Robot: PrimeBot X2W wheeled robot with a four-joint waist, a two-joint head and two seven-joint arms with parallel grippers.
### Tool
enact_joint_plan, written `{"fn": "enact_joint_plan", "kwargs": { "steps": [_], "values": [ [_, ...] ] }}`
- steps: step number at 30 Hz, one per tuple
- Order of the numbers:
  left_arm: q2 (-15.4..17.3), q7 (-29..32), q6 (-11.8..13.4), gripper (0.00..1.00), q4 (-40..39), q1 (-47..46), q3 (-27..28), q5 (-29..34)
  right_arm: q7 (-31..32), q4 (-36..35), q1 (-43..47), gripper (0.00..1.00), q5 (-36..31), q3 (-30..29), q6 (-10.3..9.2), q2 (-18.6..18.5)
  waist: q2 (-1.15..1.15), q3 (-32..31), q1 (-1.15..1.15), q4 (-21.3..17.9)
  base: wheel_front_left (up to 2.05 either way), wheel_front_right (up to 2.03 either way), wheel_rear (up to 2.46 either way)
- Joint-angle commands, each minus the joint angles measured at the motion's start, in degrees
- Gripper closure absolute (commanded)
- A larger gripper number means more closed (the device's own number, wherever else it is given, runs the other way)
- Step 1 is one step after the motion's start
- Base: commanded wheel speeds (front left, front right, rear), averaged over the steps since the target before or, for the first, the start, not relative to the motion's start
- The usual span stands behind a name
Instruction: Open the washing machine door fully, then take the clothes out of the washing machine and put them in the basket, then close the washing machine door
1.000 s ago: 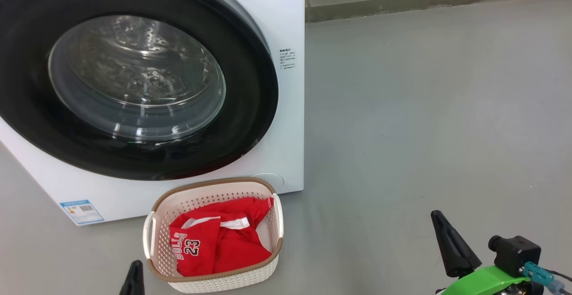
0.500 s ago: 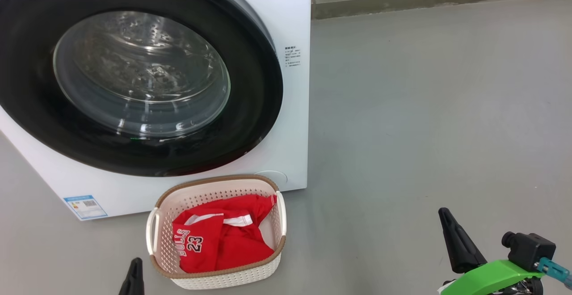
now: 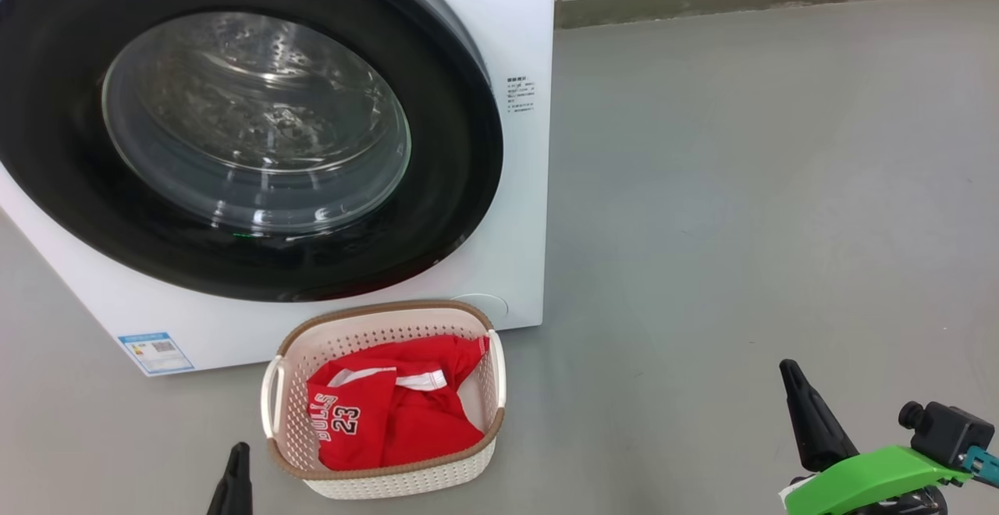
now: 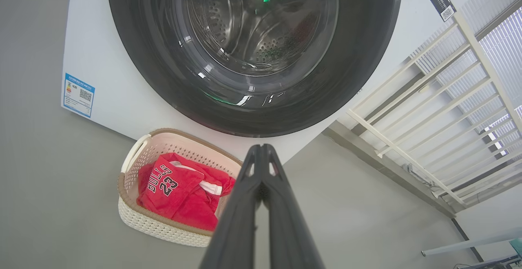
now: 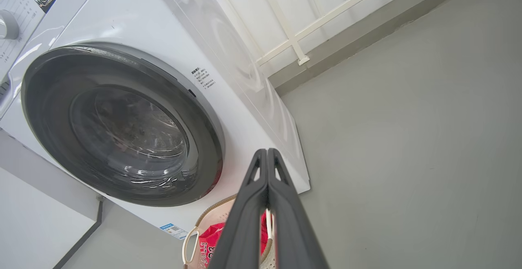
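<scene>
Because the washing machine door (image 3: pixel 254 121) sits flush against the washing machine (image 3: pixel 523 47), the head view shows the drum (image 3: pixel 234 86) behind its glass as apparently empty. The clothes (image 3: pixel 406 421) lie bunched inside the basket (image 3: pixel 390 314). It stands on the floor (image 3: pixel 741 187) just beside the machine's front, below the door, presumably so that a lifted garment has only a short drop. The left pincer (image 3: pixel 232 484) shows as a dark tip near the basket's left corner. The right pincer (image 3: pixel 812 421) stands well apart at the right. Both are clear of the door.

Left wrist view: the left pincer's two fingers (image 4: pixel 238 220) press together with nothing between them and point toward the door's lower rim. The clothes fill most of the basket, lettering upward.

Right wrist view: the right pincer's fingers likewise meet, empty, aimed at the machine's lower corner. The door rim looks seated wherever it shows.

Judged from this arrangement, all three steps appear done, so neither arm needs to hold anything.
</scene>
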Motion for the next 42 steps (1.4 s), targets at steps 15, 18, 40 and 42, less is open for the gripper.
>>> {"fn": "enact_joint_plan", "kwargs": {
  "steps": [15,18,40,42],
  "values": [
    [0.98,2.74,-1.02,1.0,0.09,-4.38,1.44,-11.34,2.92,-1.69,-3.9,1.0,11.02,-1.41,-0.1,-0.25,0.0,0.5,-0.01,0.93,0.0,0.0,0.0],
    [1.0,3.07,-1.09,1.0,0.23,-4.62,1.49,-12.62,3.25,-1.69,-4.0,1.0,12.26,-1.59,-0.11,-0.22,0.0,0.55,-0.01,1.05,0.0,0.0,0.0],
    [1.18,6.68,-1.79,1.0,1.79,-7.23,2.04,-26.72,6.98,-1.76,-5.07,1.0,25.89,-3.58,-0.14,0.1,0.0,1.21,-0.01,2.31,0.0,0.0,0.0],
    [1.2,7.01,-1.85,1.0,1.93,-7.46,2.08,-28.0,7.32,-1.77,-5.17,1.0,27.13,-3.76,-0.15,0.13,0.0,1.27,-0.01,2.42,0.0,0.0,0.0]
  ]
}}
